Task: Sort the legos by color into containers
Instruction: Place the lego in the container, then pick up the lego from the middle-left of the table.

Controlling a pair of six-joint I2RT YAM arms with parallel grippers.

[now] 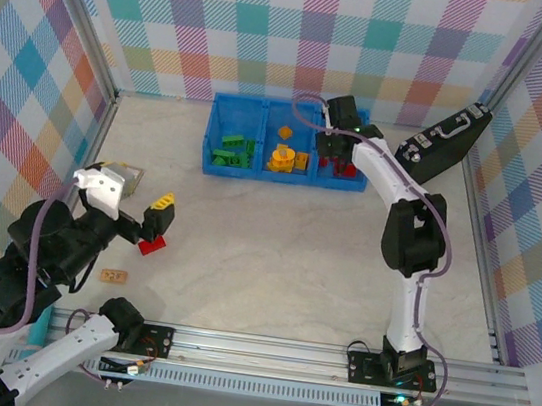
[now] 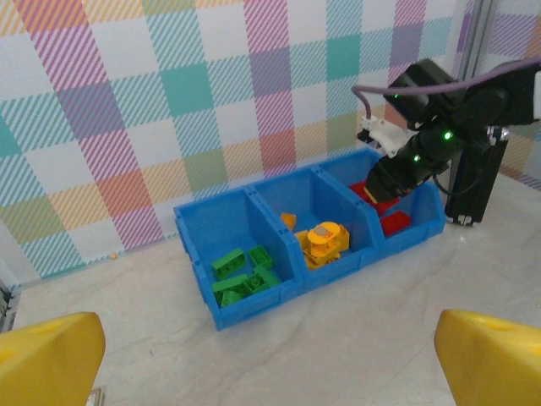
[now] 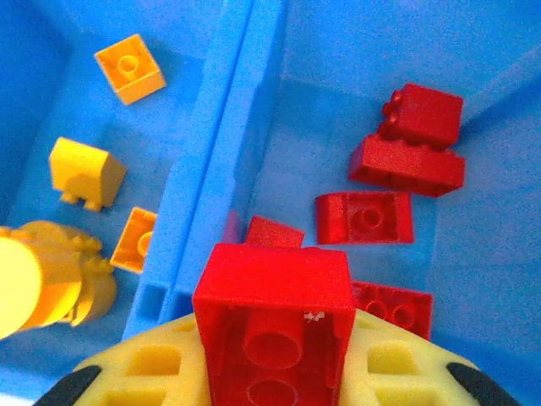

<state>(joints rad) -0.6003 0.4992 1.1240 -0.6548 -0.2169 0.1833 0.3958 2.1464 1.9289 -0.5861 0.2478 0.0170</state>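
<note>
Red brick (image 3: 272,292) was pinched tight in the right gripper (image 3: 275,376), poised over the blue tray's (image 1: 255,174) right compartment (image 3: 499,254), where other red bricks (image 3: 406,152) lay: colour matched, seemingly ready to drop. Left gripper (image 2: 269,368) gaped wide high above a stray red brick (image 1: 152,245) on the table (image 1: 294,257), probably its next pick.

**Table** (image 1: 343,264): pale top with a marbled pattern. Lying on it:
- Blue tray (image 1: 208,139), three compartments side by side. Its right-hand compartment is directly below the right gripper (image 1: 336,160), and it is well ahead of the left gripper (image 1: 148,214).
- Black case (image 1: 447,137), tilted, near the right gripper on its right.
- Red brick (image 1: 152,245), far below the left gripper's fingers.
- Tan tile (image 1: 115,275), behind the left gripper, apart from the brick.
</note>
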